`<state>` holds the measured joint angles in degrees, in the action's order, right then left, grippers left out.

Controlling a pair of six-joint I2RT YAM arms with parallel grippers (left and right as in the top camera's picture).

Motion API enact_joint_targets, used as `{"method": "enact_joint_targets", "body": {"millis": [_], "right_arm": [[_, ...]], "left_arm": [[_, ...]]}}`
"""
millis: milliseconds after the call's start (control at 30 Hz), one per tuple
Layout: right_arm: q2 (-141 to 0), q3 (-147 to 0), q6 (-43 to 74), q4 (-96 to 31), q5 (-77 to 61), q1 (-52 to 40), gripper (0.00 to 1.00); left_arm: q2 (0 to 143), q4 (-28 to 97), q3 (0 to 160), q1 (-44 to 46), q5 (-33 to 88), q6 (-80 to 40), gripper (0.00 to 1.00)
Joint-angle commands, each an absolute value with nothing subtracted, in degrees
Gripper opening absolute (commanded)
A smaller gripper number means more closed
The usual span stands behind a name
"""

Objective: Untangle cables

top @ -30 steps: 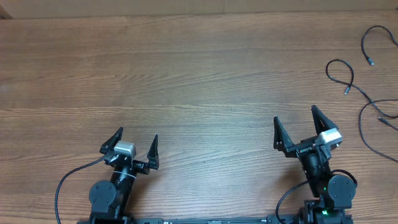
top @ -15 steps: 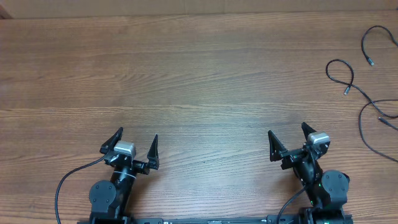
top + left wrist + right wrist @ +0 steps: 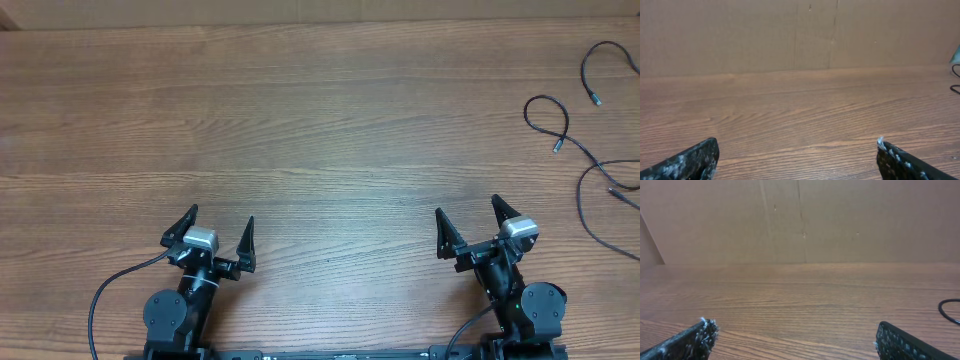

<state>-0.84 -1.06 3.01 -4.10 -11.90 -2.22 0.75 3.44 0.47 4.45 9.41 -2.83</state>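
Note:
The cables lie as thin black strands at the far right of the table. One cable [image 3: 600, 55] curves near the back corner, a second looped cable [image 3: 548, 112] lies in front of it, and a third cable [image 3: 590, 195] runs off the right edge. Two of them cross, with small plug ends showing. A bit of cable [image 3: 946, 308] shows at the right of the right wrist view. My right gripper [image 3: 468, 208] stands open, well short and left of them. My left gripper [image 3: 221, 216] is open at the front left, with bare wood between its fingers [image 3: 690, 162].
A brown cardboard wall [image 3: 800, 35] stands along the back of the wooden table [image 3: 300, 120]. Each arm's base and its thicker black wire [image 3: 110, 295] sit at the front edge.
My right gripper has drawn back toward the front edge and settled lower, still open. The left arm and the cables have not moved.

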Motion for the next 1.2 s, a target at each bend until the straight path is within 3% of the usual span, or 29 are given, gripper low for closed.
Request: {"method": "enact_joint_targets", "body": {"millis": [0,1167], "right_arm": [[-0.14,-0.49,2.96,-4.03,-10.39,-1.28,1.0],[-0.16,-0.49,3.2,-3.97,-10.13,2.28,1.0]], "left_arm": [[0.21,3.51,0.32,4.12,10.11,-2.98,1.0],[0.21,3.51,0.32,4.12,10.11,-2.98,1.0]]}}
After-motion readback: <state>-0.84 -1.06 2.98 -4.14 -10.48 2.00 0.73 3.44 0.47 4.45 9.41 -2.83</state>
